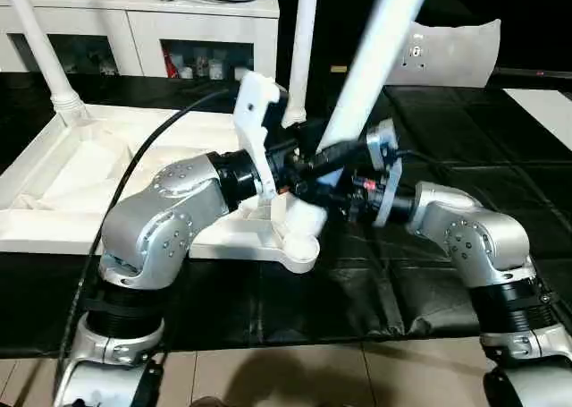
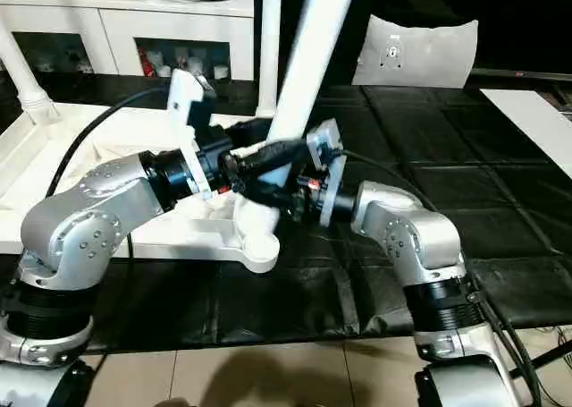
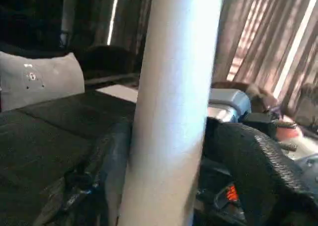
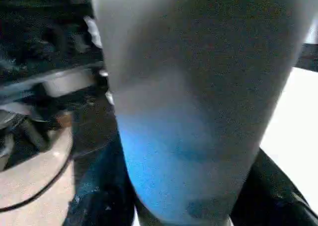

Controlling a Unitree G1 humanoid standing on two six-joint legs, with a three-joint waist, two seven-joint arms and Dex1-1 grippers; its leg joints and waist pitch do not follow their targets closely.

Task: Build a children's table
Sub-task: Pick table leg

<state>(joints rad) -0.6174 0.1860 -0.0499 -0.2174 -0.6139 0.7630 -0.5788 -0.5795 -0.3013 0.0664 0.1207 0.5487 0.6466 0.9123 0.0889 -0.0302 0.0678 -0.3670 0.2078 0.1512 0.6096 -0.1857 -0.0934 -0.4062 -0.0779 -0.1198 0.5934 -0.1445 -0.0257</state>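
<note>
The upturned white tabletop (image 1: pixel 134 170) lies on the black mat, ribbed underside up, reaching away to the left gripper's outer side. One leg (image 1: pixel 40 45) already stands in the far socket there, and a second (image 1: pixel 302 45) rises just behind both grippers.

The left gripper (image 1: pixel 299 165) reaches in across the tabletop's near corner socket (image 1: pixel 299 233). Its black fingers (image 3: pixel 107 159) sit around the third leg (image 1: pixel 375 54), but whether they clamp it or have slackened cannot be told. The leg's foot stands in the socket directly below the two grippers, and the shaft leans up and away over them.

The right gripper (image 2: pixel 290 188) meets the same leg from the opposite side, its fingers (image 4: pixel 276 186) straddling the tube at half width, apparently gripping it.

The danger, as I judge it, is the lean. If the leg is pressed down while tilted, the foot may bind or pop out of the socket. If the left side is loose, the right alone must steady a long lever, which could swing and lift the tabletop's corner.
</note>
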